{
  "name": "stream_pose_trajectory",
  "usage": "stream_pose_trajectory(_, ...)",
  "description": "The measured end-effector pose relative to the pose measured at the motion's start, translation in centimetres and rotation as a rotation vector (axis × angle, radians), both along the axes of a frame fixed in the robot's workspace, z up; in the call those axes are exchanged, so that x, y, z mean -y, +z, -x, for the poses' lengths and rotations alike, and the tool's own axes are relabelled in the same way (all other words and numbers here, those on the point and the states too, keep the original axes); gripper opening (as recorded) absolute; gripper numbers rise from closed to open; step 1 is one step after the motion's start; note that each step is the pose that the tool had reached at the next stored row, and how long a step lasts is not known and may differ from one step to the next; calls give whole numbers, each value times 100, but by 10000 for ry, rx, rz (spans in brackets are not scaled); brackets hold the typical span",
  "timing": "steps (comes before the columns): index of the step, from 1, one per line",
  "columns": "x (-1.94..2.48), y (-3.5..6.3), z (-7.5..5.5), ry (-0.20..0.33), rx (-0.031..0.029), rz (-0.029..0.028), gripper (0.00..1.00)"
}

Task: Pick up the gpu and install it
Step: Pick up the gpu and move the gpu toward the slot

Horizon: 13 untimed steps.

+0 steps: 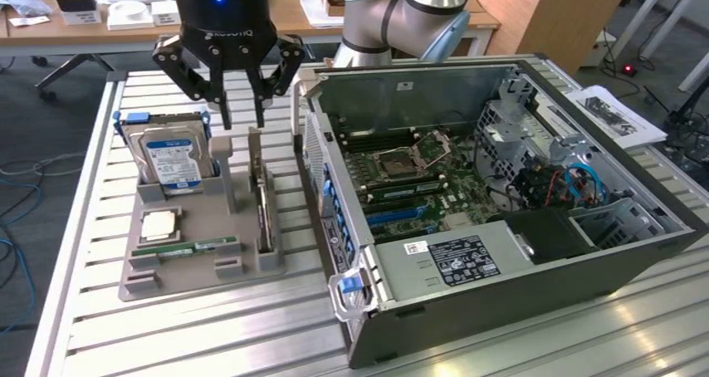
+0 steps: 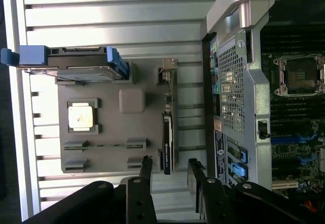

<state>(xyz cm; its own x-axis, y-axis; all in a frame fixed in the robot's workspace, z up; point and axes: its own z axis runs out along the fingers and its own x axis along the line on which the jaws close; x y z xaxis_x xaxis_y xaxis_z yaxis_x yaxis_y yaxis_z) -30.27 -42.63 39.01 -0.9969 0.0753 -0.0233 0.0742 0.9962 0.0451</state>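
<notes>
The gpu [image 1: 262,207] is a thin dark card standing on edge in a slot along the side of the grey tray [image 1: 178,281] nearest the computer case. In the wrist view the gpu [image 2: 167,142] appears as a narrow dark strip. My gripper [image 1: 244,121] hangs above the card's far end, clear of it, with its black fingers apart and nothing between them. From the wrist camera the gripper [image 2: 169,162] has one fingertip on each side of the card's line.
The tray also holds a silver hard drive [image 1: 172,157] in a blue caddy, a CPU [image 1: 161,223] and a green memory stick [image 1: 183,248]. An open computer case [image 1: 499,186] lies on the slatted metal table [image 1: 222,335] at the exterior view's right, motherboard [image 1: 410,173] exposed.
</notes>
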Motion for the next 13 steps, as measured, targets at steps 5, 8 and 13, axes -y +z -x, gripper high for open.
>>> stream_pose_trajectory(5, 0, -57, 1, -1, 0, -42, 42)
stream_pose_trajectory(8, 0, -112, 0, 0, 0, -46, 42)
stream_pose_trajectory(13, 0, -203, 0, 0, 0, -46, 42)
